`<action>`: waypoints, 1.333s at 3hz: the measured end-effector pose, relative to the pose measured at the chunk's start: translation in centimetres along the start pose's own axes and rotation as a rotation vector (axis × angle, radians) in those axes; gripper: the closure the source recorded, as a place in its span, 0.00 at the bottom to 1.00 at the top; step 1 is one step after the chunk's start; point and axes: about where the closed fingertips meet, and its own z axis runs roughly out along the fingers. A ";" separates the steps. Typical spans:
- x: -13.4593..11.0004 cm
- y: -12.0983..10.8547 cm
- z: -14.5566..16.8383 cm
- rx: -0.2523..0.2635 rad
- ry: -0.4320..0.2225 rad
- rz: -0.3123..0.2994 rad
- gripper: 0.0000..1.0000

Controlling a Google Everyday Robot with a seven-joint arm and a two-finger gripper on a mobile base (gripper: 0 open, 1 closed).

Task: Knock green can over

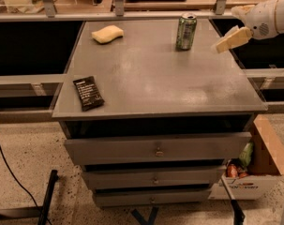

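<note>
The green can (186, 31) stands upright near the far right of the grey cabinet top (155, 78), with pale markings and a silver rim. My gripper (226, 42) comes in from the right edge of the view on a white arm (268, 18). Its pale fingers point left and down, a little to the right of the can and apart from it, at about the can's height. Nothing is held in it.
A yellow sponge (107, 33) lies at the far left of the top. A flat black snack wrapper (88, 93) lies near the front left edge. Drawers sit below the top. A cardboard box (254, 168) with items stands on the floor at the right.
</note>
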 end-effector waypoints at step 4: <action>1.1 -2.0 4.3 0.123 -0.035 0.004 0.00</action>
